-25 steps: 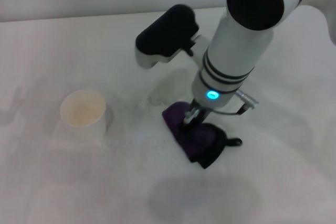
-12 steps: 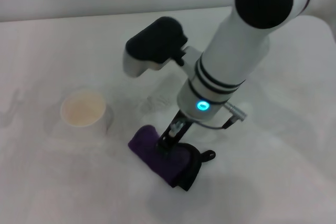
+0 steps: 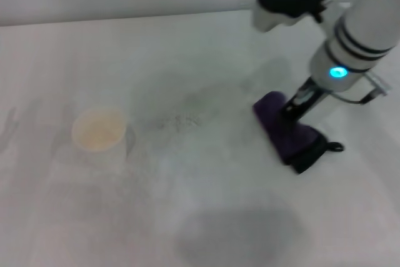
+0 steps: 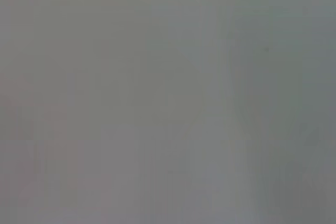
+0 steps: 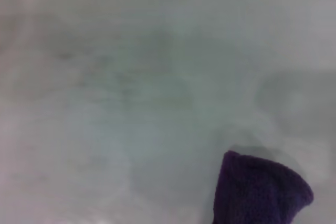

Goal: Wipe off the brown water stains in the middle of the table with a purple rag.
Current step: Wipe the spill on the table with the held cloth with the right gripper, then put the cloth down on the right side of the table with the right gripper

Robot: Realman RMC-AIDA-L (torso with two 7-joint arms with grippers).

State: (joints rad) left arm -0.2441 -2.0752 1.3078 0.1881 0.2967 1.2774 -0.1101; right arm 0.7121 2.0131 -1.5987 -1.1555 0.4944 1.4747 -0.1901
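Since half a second ago the right arm has swung well to the robot's right and toward the far side of the table (image 3: 206, 217), carrying the purple rag (image 3: 284, 132) with it; the rag lay near the cup then and now lies well apart from it, on the right part of the tabletop.

Left side, head view: a pale cup (image 3: 99, 130) stands upright on the table with its mouth open to the camera and a light beige inside. It is in the same place as in the earlier frames.

Centre: faint grey speckled smudges (image 3: 180, 121) mark the white surface between the cup and the rag. No distinct brown blotch can be made out there; the brown water stains cannot be located in any view.

Right side: the right gripper (image 3: 299, 105) comes down from the white forearm with its lit blue ring and meets the upper part of the rag. The rag lies flat on the table, purple toward the centre, with its black edge and small loop on the side away from the cup. The fingers are narrow and pressed into the cloth, apparently closed on it.

Right wrist view: a corner of the purple rag (image 5: 260, 190) shows against the bare table (image 5: 131, 103).

Left wrist view: plain grey only; the left gripper is not seen in any view.
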